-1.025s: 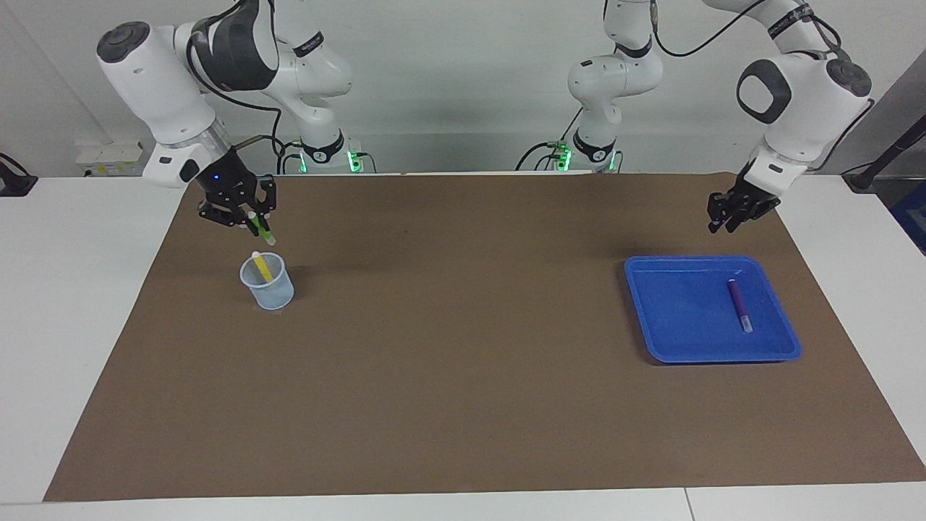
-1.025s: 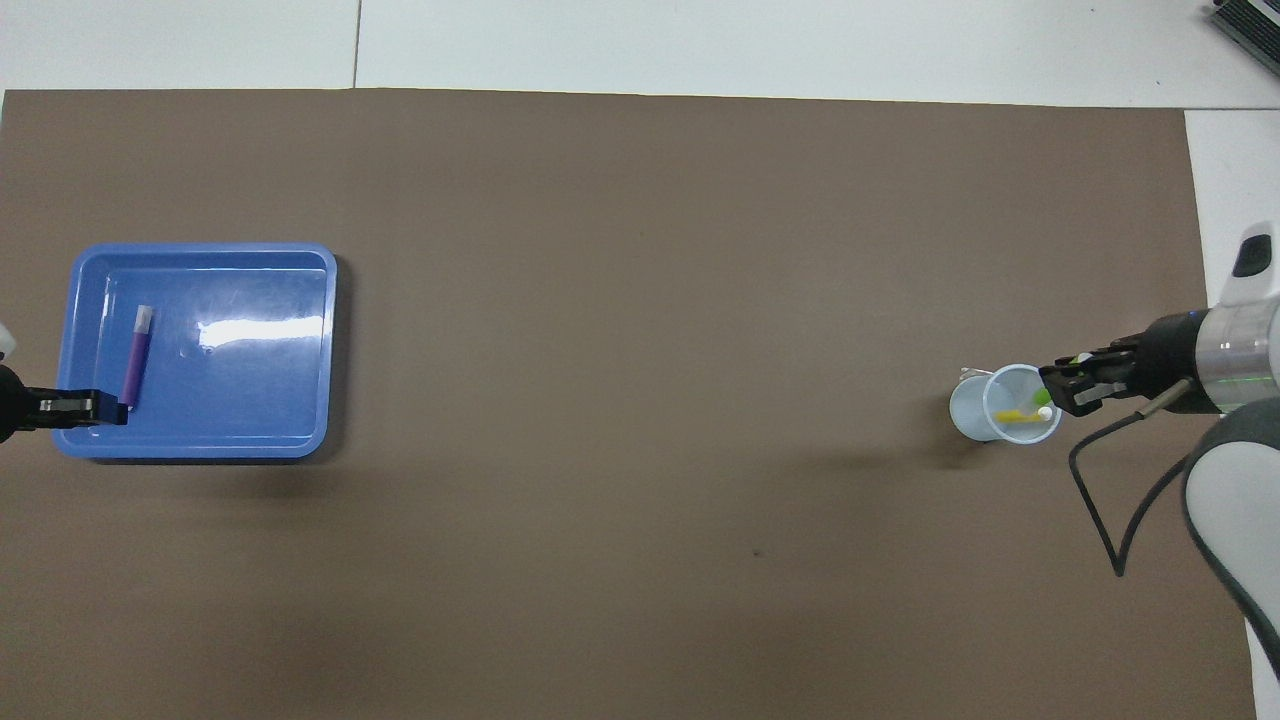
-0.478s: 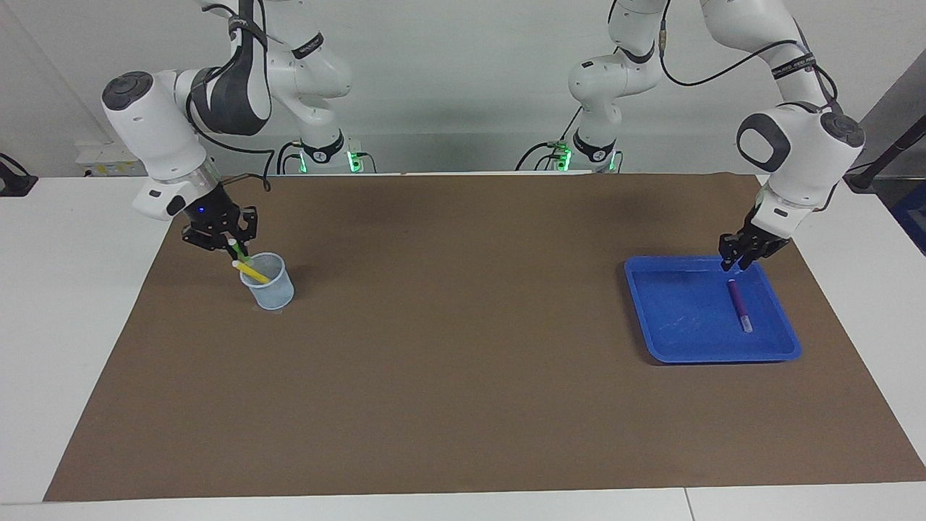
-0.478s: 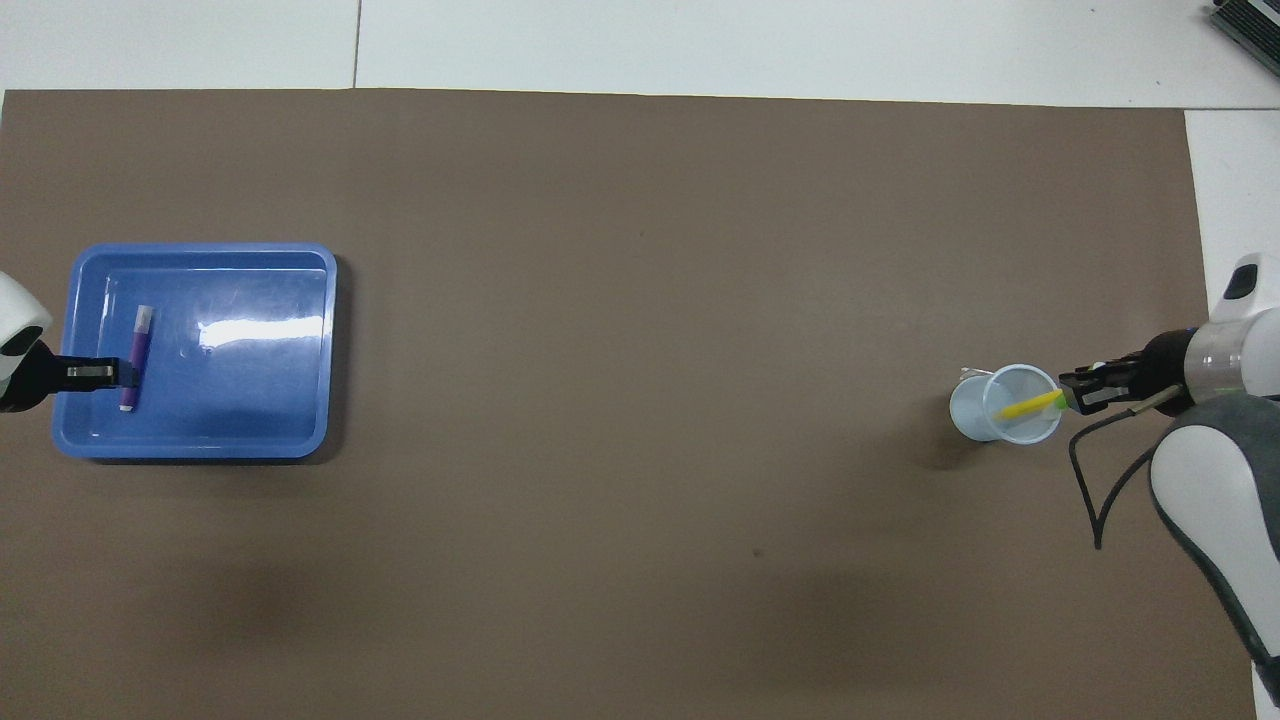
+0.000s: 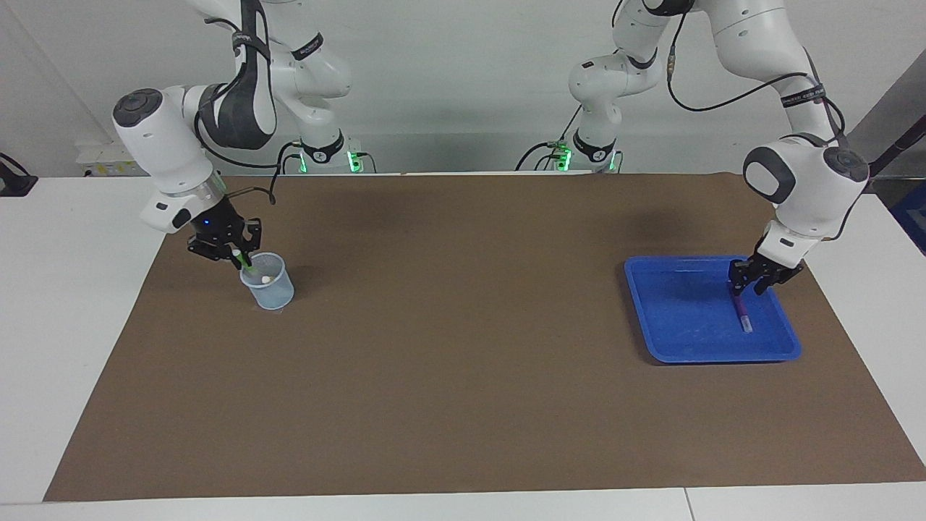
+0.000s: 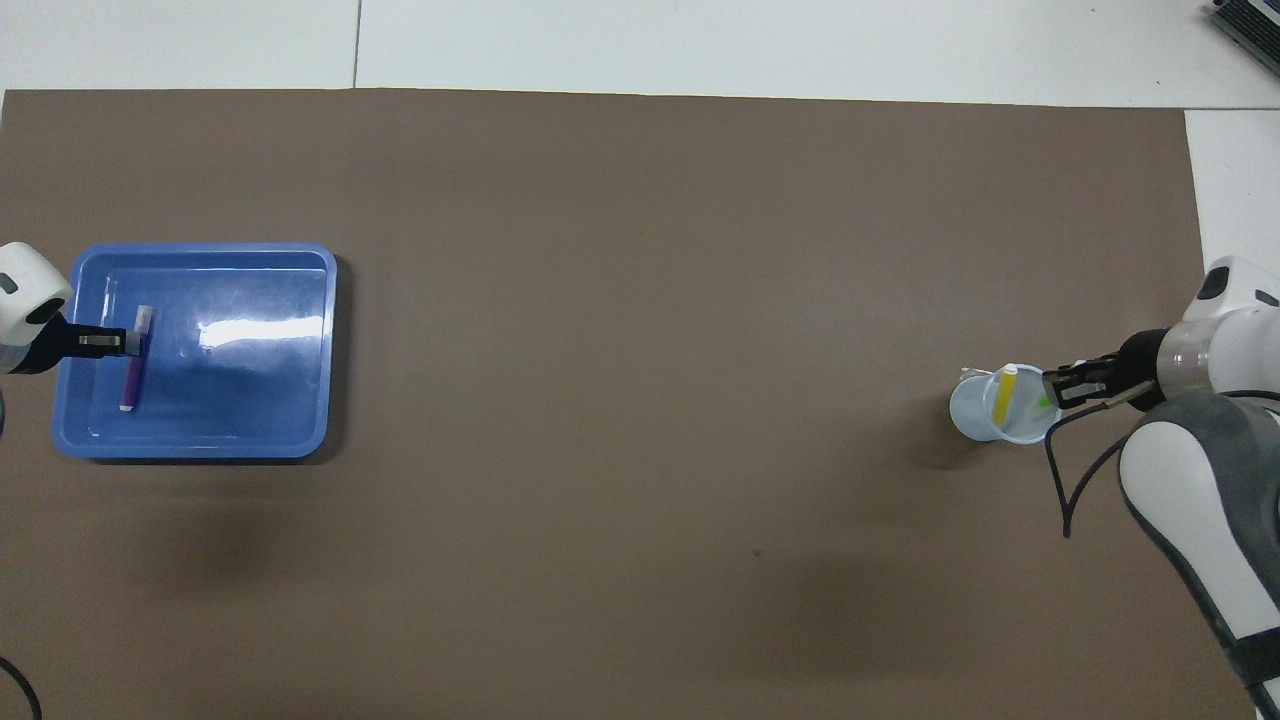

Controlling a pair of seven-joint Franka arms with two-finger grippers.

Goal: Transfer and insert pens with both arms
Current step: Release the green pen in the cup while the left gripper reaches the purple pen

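Right gripper point(image 5: 242, 260) now lowered, clamped on green pen point(image 5: 248, 266) entering cup point(image 5: 268, 289); left gripper point(image 5: 745, 288) descended onto purple pen point(image 5: 741, 311), finger state unclear.

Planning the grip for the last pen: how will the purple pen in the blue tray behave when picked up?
The purple pen looks slim, straight and stiff, probably light. Its round barrel lies flat on the glossy blue tray, so it may roll or skid if nudged.

Purple pen point(image 5: 741, 312) — upper end hidden by left gripper point(image 5: 746, 288); grip unclear.
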